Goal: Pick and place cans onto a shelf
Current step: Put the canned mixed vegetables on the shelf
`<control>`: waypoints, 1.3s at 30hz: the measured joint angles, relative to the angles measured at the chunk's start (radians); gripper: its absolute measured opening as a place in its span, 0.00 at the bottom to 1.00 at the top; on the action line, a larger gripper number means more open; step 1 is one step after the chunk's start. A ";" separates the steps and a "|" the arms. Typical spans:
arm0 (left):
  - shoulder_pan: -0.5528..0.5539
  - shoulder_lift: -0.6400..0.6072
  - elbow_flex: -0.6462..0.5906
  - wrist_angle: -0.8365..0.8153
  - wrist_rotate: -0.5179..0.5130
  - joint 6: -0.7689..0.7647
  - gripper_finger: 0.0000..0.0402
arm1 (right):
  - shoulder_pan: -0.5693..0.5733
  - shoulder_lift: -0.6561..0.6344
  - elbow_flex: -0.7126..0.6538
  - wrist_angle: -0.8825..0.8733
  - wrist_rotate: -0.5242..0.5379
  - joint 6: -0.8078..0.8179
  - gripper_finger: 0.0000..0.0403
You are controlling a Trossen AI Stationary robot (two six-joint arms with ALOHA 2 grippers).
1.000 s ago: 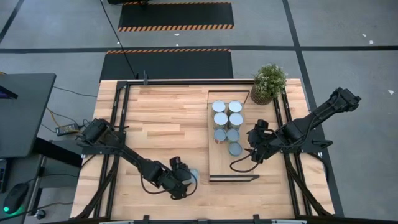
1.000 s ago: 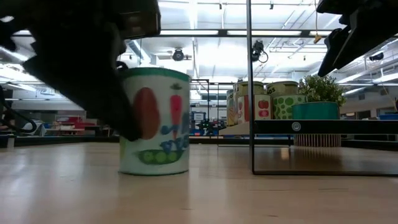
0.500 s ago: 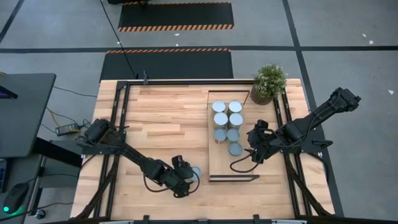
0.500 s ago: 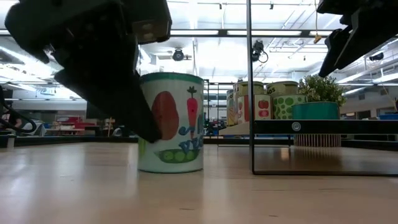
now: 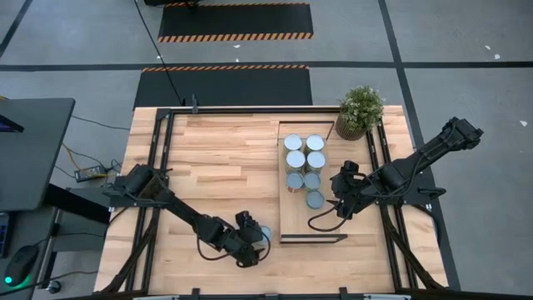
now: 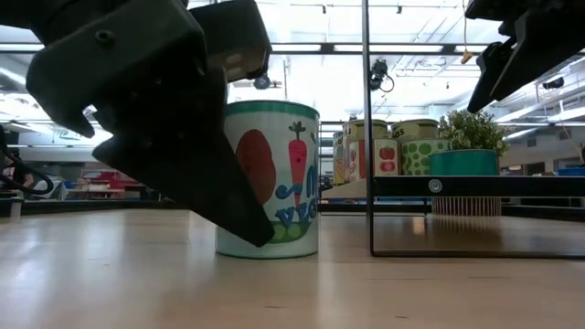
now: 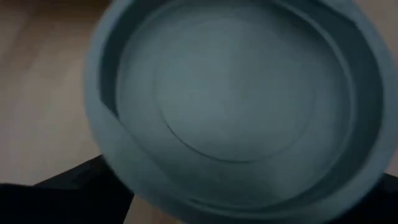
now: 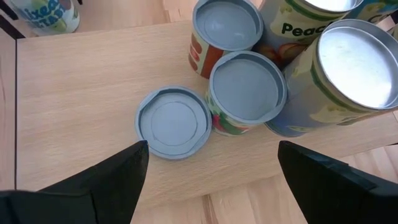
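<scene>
The left end effector (image 5: 252,244), at the near edge of the pale plank worktop (image 5: 216,158), has its dark fingers (image 6: 196,174) against the sides of a small cylindrical can with a pale silvery-blue top and a vegetable-print label (image 6: 271,180); whether they are clamped on it cannot be told, and the can stands upright with its base on the worktop. The left wrist view is filled by that can's round blue-grey top (image 7: 236,102). The can stands just beside the near left corner of the long light-wood shelf on a thin black metal frame (image 5: 329,179), outside it. Seven more identical cans (image 5: 303,164) stand on the shelf board, clustered in two rows at its far end with one, the can nearest the camera (image 8: 174,121), at the tail of the group. The right end effector (image 5: 344,200) hovers above the shelf beside that cluster, its fingers (image 8: 118,171) spread wide and carrying nothing. A potted green plant in a ribbed pot (image 5: 360,111) sits at the far right corner of the worktop, just past the shelf.
</scene>
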 joint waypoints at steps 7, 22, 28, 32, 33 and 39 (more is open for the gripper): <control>0.000 -0.002 0.000 0.004 -0.063 -0.002 0.85 | 0.000 0.000 0.000 0.000 0.000 0.001 0.91; 0.085 -0.192 0.000 -0.176 -0.092 0.090 0.70 | 0.000 -0.102 0.000 -0.061 0.024 -0.019 0.91; 0.210 -0.208 0.000 -0.071 -0.034 0.255 0.70 | 0.000 -0.127 -0.013 -0.057 0.038 -0.027 0.91; 0.301 -0.193 -0.001 0.069 0.149 0.366 0.70 | 0.000 -0.145 -0.065 -0.028 0.029 -0.022 0.91; 0.321 -0.189 -0.001 0.113 0.200 0.387 0.70 | 0.000 -0.148 -0.073 -0.021 0.027 -0.017 0.91; 0.373 -0.125 0.000 0.224 0.399 0.444 0.70 | 0.000 -0.173 -0.082 -0.017 0.014 -0.009 0.91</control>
